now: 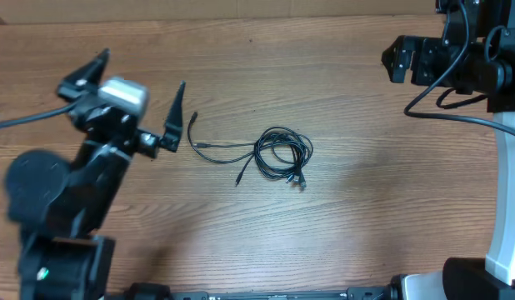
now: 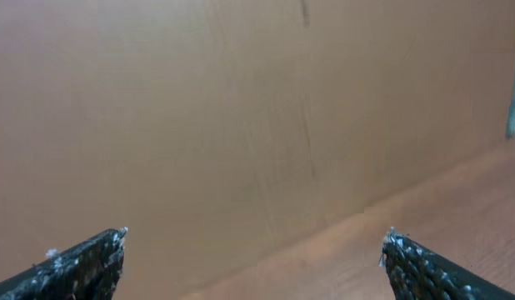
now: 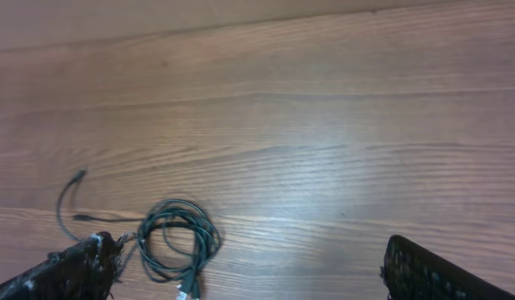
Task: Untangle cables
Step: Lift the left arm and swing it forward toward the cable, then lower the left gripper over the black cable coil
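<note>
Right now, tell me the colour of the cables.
Black; the cables show best in the overhead view.

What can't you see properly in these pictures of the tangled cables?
- Overhead: how many cables make up the bundle. The strands are too thin and they overlap.
- Right wrist: what kind of plugs the cables have. They are too small to tell.
- Left wrist: the cables do not show at all. The open left gripper faces a blurred brown surface.

The left hand (image 1: 144,70) and the right hand (image 1: 394,60) hover well apart, each with jaws spread wide and empty
</note>
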Controlling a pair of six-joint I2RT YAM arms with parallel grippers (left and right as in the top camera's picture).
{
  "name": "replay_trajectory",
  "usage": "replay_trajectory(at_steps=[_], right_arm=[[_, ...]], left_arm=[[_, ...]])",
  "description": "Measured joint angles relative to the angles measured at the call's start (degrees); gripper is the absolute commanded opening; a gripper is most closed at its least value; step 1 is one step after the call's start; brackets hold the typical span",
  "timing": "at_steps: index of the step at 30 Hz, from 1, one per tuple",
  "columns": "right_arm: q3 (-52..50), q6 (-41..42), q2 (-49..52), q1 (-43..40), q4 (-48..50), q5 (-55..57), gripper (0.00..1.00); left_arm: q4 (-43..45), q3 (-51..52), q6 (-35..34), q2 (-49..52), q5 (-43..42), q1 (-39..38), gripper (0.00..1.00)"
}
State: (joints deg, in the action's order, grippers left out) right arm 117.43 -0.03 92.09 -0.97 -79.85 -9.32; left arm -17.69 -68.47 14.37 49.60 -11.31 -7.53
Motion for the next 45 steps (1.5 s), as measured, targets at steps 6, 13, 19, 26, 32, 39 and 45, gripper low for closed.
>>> replay_trajectory(at_steps=[6, 13, 19, 26, 32, 39, 45], right_arm=[[0.0, 0.0, 0.0, 0.0, -0.57, 2.19, 1.0], [0.0, -0.02, 0.0, 0.0, -0.74, 2.56, 1.0], [0.0, -0.04, 0.0, 0.0, -0.83, 2.73, 1.0], [0.0, -0.02, 0.0, 0.0, -0.74, 2.73, 1.0], [0.0, 0.04, 0.0, 0.0, -0.85, 2.29, 1.0], [0.0, 0.02, 0.0, 0.0, -2.1, 0.55, 1.0], [0.0, 0.04, 0.0, 0.0, -2.08, -0.61, 1.0]], left_arm=[[12.72, 6.93, 0.7, 5.2, -1.99, 0.0, 1.0], [24.02, 8.0, 1.07, 17.35, -7.5, -4.37, 1.0], [31.1, 8.09, -4.0, 30.27, -19.91, -5.53, 1.0], [30.56, 8.52, -12.68, 41.13, -27.71, -5.51, 1.0], [25.9, 8.55, -16.33, 41.97, -37.53, -5.53, 1.0], [11.32, 8.68, -24.0, 41.99, -41.27, -5.46, 1.0], [7.96, 8.72, -27.96, 41.99, -42.16, -5.49, 1.0]])
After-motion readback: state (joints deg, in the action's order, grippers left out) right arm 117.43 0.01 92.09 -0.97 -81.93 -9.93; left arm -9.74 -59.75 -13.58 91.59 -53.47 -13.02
